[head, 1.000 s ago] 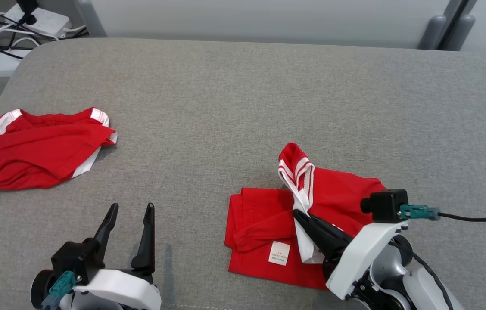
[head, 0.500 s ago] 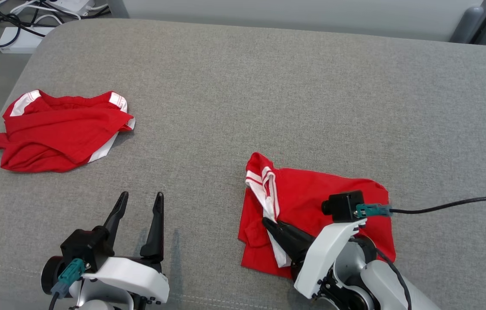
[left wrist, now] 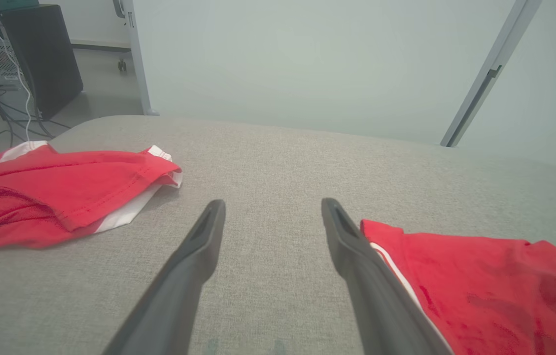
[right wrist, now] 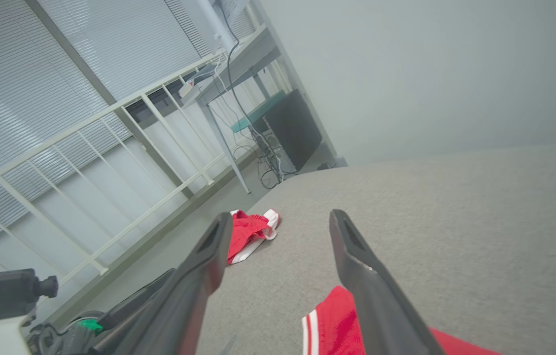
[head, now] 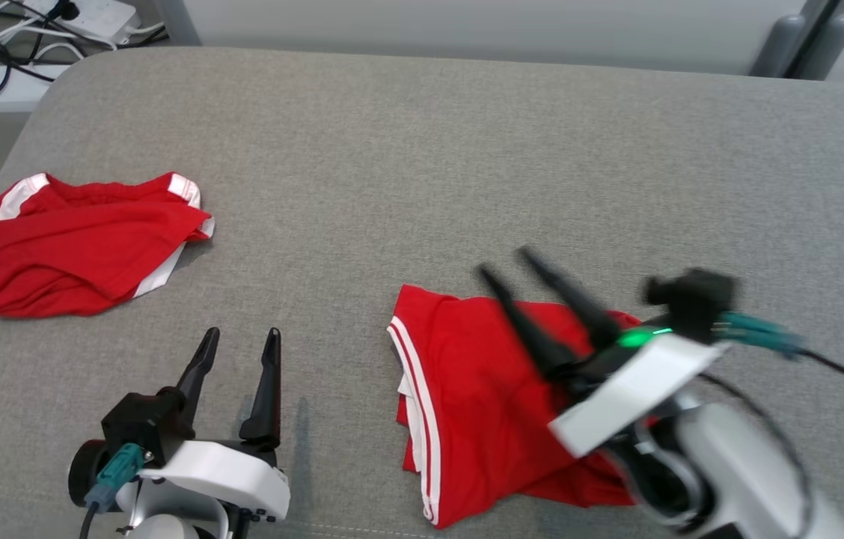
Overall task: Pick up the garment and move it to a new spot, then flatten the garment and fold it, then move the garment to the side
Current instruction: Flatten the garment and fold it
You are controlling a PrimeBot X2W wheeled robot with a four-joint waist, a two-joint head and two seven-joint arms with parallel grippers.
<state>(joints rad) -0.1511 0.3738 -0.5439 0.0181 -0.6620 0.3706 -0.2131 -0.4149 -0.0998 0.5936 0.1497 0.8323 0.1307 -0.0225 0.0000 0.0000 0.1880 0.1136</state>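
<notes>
- The folded red garment (head: 482,404) lies at 5 o'clock in the head view on the grey cloth-covered worktop (head: 422,150), close to the near edge. The fold looks done, so the move to the side is probably what remains.
- The right gripper (head: 503,262) hangs over the garment, blurred, with its jaws wide and nothing in them. The left gripper (head: 242,333) sits at 7 o'clock, jaws also wide and empty, apart from the cloth.
- A pinch that takes only the top layer would likely peel the fold open on lifting. The white-striped hem on the garment's 9 o'clock side shows offset layers, so a grip there could catch one layer and miss the rest.
- A long finger dragged across the cloth could ruck it.
- With the near edge so close, a pull toward 6 o'clock might slide the garment off.
- A second, crumpled red garment (head: 85,251) at 9 o'clock, well apart, looks much the same. It could be mistaken for the target, or crowd the side spot.
- The head view gives the crumpled garment whole, but the right arm hides part of the folded one.
- The left wrist view, low over the surface, shows how flat the folded cloth lies.
- The right wrist view is sharp where the head view blurs. It shows those fingers pointing out across the worktop, with a striped corner at 6 o'clock.
</notes>
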